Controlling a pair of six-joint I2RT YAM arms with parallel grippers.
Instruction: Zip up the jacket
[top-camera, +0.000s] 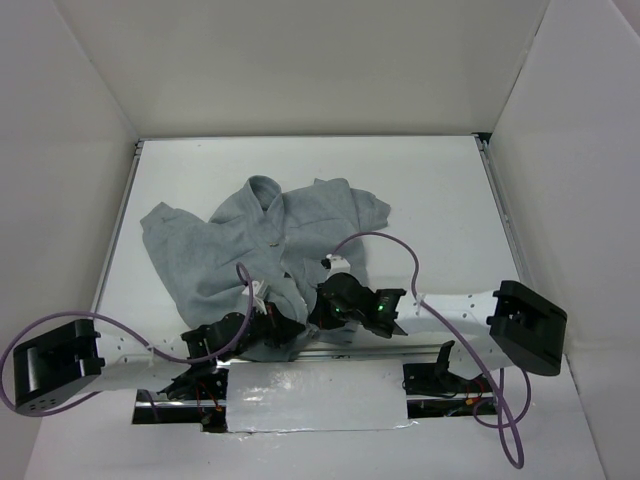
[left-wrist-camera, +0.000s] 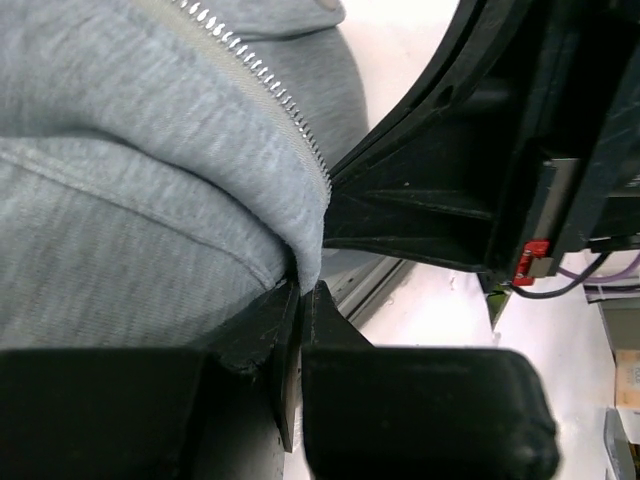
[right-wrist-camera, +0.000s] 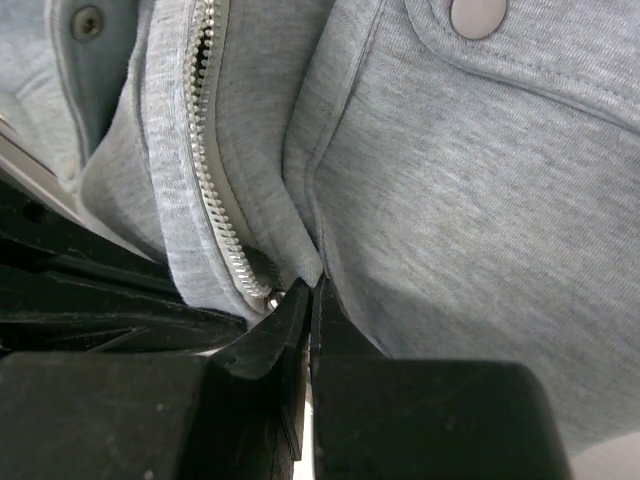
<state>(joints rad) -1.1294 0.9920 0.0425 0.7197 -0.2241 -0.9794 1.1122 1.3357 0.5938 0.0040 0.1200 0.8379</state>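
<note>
Near the front edge of the white table (top-camera: 440, 200), between the two arm bases: one small light-grey fleece jacket (top-camera: 250, 240), crumpled, with the collar and sleeves spread toward the far side and the hem bunched at the grippers.

- Pale metal-toothed central zipper (right-wrist-camera: 215, 170): its teeth lie exposed along one front edge. The two halves are not joined in the stretch seen by either wrist camera. No slider can be made out.
- Round silver snap (right-wrist-camera: 477, 14): sits on a pocket flap, partly cut off by the frame. The pocket's contents are not visible.
- Left gripper (left-wrist-camera: 300, 292): its jaws are closed to a sliver, pinching the fabric edge just below the end of the tooth row.
- Right gripper (right-wrist-camera: 308, 292): its jaws are likewise pressed together on a fold of fleece, just beside the zipper's lower end.
- The two grippers are close beside each other. In the overhead view the hem is largely hidden beneath them.

Bare table is open beyond the jacket and to its right. On the left the fabric lies near the table's edge. White enclosure walls (top-camera: 300, 60) stand on three sides. Purple cables (top-camera: 400, 245) loop over both arms, and a silver tape patch (top-camera: 310, 400) lies between the bases.
</note>
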